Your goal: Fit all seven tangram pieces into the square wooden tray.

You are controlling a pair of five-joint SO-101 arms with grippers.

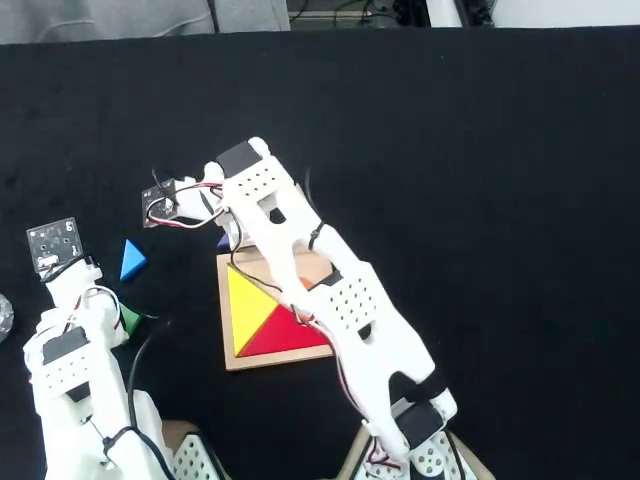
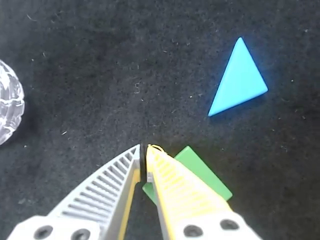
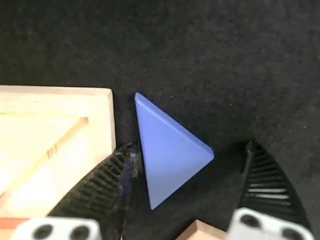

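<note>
— Wooden tray (image 1: pixel 225 330), how full?
— Partly. Yellow triangle (image 1: pixel 250 303) and red triangle (image 1: pixel 283 335) are seated, with a sliver of an orange piece (image 1: pixel 303 284) next to them. My right arm covers the rest, so I can't count further.
— What's out?
— Three on the black desk (image 1: pixel 450 150). Periwinkle triangle (image 3: pixel 167 150) is just beside the tray's corner, outside the rim. Light-blue triangle (image 2: pixel 239 80) and green piece (image 2: pixel 205 175) are off to the tray's side, near each other but not touching.
— That's six.
— I can't find the seventh; it may be under the arm.
— End effectors?
— My right end effector (image 3: pixel 190 149) is spread wide, low over the periwinkle triangle, a finger on either side, gripping nothing. My left end effector (image 2: pixel 142 148) is closed tip to tip with nothing between; the green piece lies partly under one finger.
— Progress?
— Under half visibly, I'd say. Periwinkle looks next, then the other two.
</note>
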